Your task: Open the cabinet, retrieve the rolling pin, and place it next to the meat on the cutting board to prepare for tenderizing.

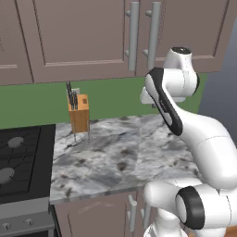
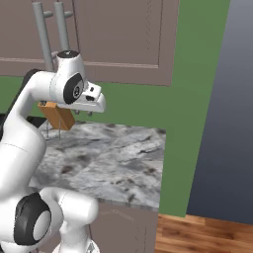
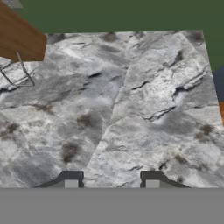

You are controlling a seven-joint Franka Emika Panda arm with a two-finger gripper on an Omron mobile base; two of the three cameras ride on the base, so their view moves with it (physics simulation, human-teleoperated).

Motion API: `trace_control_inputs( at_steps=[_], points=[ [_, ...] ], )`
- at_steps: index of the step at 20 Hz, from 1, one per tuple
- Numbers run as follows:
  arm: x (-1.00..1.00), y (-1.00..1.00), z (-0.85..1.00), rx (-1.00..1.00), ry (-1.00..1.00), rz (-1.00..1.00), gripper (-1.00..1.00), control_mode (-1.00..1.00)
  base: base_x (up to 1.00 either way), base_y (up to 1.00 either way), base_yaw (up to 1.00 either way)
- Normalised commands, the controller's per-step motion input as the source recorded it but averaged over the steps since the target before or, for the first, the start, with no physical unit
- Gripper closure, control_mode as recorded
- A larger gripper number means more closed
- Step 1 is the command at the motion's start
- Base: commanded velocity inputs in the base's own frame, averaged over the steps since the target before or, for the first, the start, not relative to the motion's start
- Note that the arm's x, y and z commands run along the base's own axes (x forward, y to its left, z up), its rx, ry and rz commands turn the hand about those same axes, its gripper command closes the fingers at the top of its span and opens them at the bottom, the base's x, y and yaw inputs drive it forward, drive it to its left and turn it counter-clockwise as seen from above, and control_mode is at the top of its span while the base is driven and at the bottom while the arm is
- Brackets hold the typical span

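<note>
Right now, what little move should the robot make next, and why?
Probably lift the gripper up toward the long handle of the cabinet above. Its doors look closed, the gripper holds nothing and points down at the marble counter beside the knife block, so the door likely comes first.

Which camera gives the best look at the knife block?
The left base view: the knife block stands whole and unobstructed. In the right base view the arm hides its top and knives; the hand view catches only a corner and its wire stand.
</note>
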Motion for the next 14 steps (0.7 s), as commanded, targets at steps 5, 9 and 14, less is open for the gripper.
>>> trace_control_inputs(
  at_steps=[5,9,14],
  points=[
    [0.0,0.0,0.0,-0.01,0.0,0.0,-1.0,-1.0,0.0,0.0,0.0],
    [-0.48,0.01,0.03,-0.1,-0.25,0.0,-1.0,-1.0,0.0,0.0,0.0],
    [-0.59,0.05,0.23,-0.02,-0.32,0.0,-1.0,-1.0,0.0,0.0,0.0]
  ],
)
